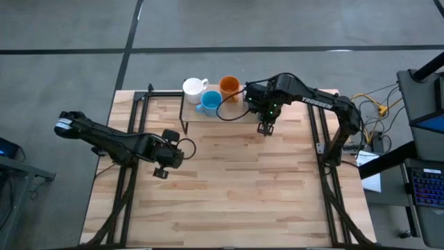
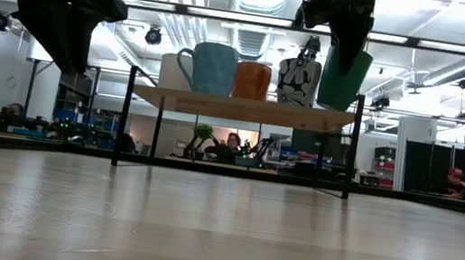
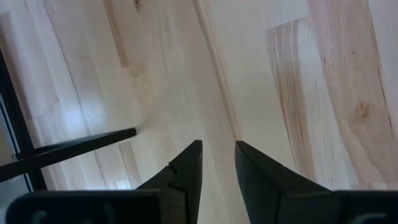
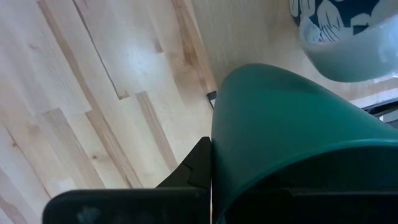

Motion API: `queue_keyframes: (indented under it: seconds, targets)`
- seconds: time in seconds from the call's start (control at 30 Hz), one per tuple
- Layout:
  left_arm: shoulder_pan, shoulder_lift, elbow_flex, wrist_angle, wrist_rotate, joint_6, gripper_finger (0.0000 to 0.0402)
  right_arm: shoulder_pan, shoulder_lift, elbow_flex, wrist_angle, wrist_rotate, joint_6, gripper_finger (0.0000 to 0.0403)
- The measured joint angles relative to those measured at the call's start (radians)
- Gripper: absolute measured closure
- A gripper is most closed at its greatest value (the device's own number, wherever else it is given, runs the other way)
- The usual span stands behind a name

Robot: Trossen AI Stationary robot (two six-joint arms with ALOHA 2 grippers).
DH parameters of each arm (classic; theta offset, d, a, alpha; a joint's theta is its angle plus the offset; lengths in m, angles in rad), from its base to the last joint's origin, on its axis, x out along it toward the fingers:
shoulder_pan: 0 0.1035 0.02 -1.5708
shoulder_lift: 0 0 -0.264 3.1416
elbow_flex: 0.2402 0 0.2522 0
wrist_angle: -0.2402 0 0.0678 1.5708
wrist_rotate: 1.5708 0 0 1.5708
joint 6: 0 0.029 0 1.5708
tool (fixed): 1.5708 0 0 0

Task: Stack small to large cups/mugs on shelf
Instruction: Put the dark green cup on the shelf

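Note:
On the shelf (image 2: 245, 108) at the table's far side stand a white mug (image 2: 168, 71), a light blue mug (image 2: 211, 68), an orange mug (image 2: 252, 80) and a patterned mug (image 2: 299, 81), each on its base. My right gripper (image 2: 344, 38) is over the shelf's right end, shut on a dark teal-green cup (image 2: 343, 80). That cup fills the right wrist view (image 4: 292, 130), with the patterned mug (image 4: 339, 37) beside it. My left gripper (image 1: 170, 156) hovers over the table's left half, its fingers (image 3: 186, 171) slightly apart with nothing between them. My right gripper holds the teal-green cup by its rim wall (image 4: 219, 155), coming from above and pointing down. One finger (image 4: 196, 168) lies against the outside of the wall; the cup hides the other. The cup hangs tilted below the fingers; I cannot tell whether its base touches the shelf.
Black frame rails (image 1: 132, 118) run along the table's left and right sides, and one bar (image 3: 74, 149) lies close to my left gripper. Bare wooden tabletop (image 1: 236, 187) spreads toward the near edge. Cables (image 1: 374, 111) hang off the right side; people sit in the room behind.

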Motion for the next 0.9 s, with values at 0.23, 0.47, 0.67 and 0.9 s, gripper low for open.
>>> queue_keyframes:
  seconds: [0.23,0.47,0.67,0.9]
  targets:
    - [0.000,0.000,0.000,0.000,0.000,0.000,0.0321,-0.006,0.001,0.000,0.000,0.000,-0.014,0.0394]
    - [0.000,0.000,0.000,-0.001,0.000,0.000,0.0321,-0.015,0.001,0.000,0.000,0.000,-0.019,0.0394]
    - [0.000,0.000,0.000,-0.001,0.000,0.000,0.0321,-0.024,0.001,0.000,0.000,-0.001,-0.032,0.0394]
    - [0.000,0.000,0.000,-0.003,0.000,0.000,0.0321,-0.026,0.001,0.000,-0.002,0.000,-0.034,0.0380]
